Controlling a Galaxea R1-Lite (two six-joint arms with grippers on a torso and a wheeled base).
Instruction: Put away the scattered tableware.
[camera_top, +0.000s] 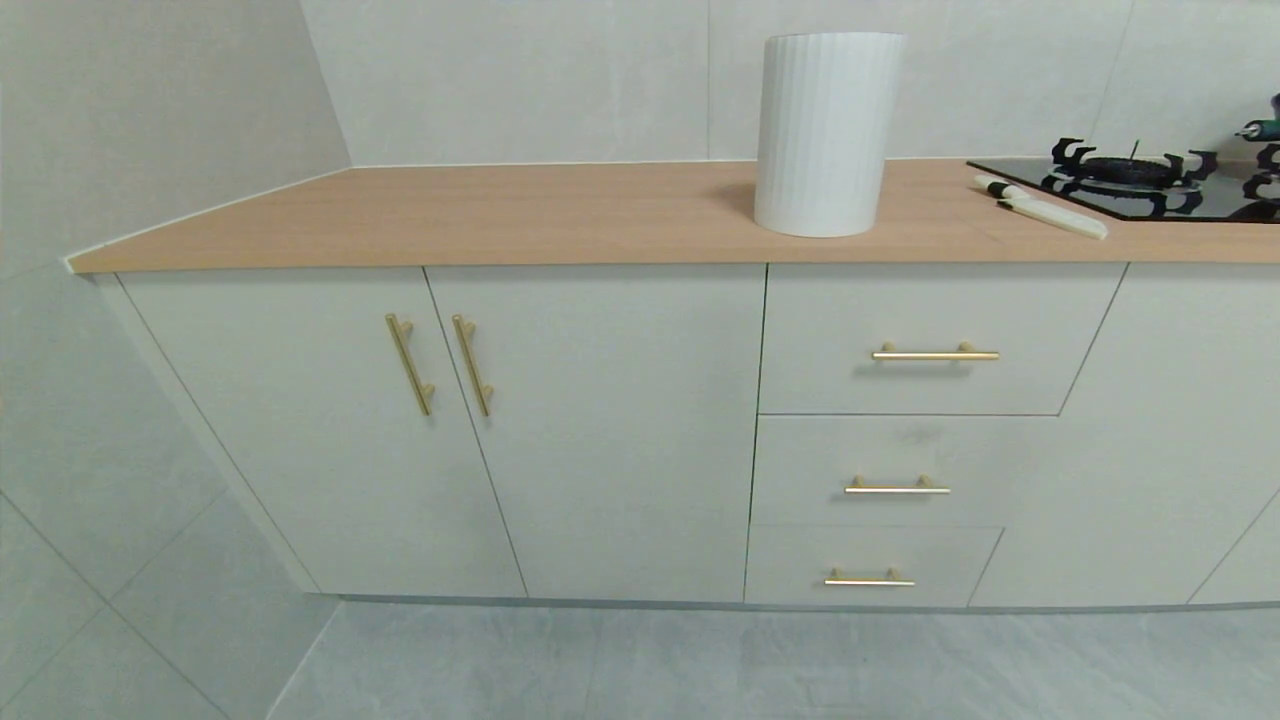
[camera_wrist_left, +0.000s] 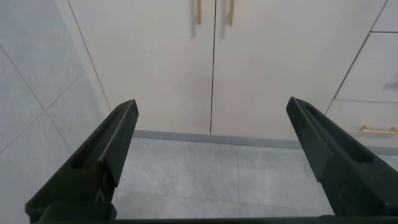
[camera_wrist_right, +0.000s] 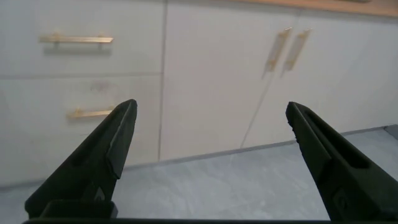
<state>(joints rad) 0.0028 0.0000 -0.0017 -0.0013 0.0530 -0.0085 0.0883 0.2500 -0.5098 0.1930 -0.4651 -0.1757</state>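
On the wooden countertop (camera_top: 500, 215) stands a tall white ribbed cylinder holder (camera_top: 823, 133). To its right, by the stove, lie two white-handled utensils (camera_top: 1045, 210) side by side. My left gripper (camera_wrist_left: 211, 106) is open and holds nothing; it hangs low in front of the cabinet doors (camera_wrist_left: 249, 62), above the floor. My right gripper (camera_wrist_right: 211, 109) is open too, with nothing between its fingers, and faces the drawer fronts (camera_wrist_right: 81, 68) and the door handles (camera_wrist_right: 287, 48).
A black gas stove (camera_top: 1140, 180) sits at the countertop's right end. Below are two cabinet doors with gold handles (camera_top: 440, 365) and three drawers (camera_top: 920, 355) stacked to their right. Grey tiled walls close off the left corner; grey floor (camera_top: 700, 660) lies in front.
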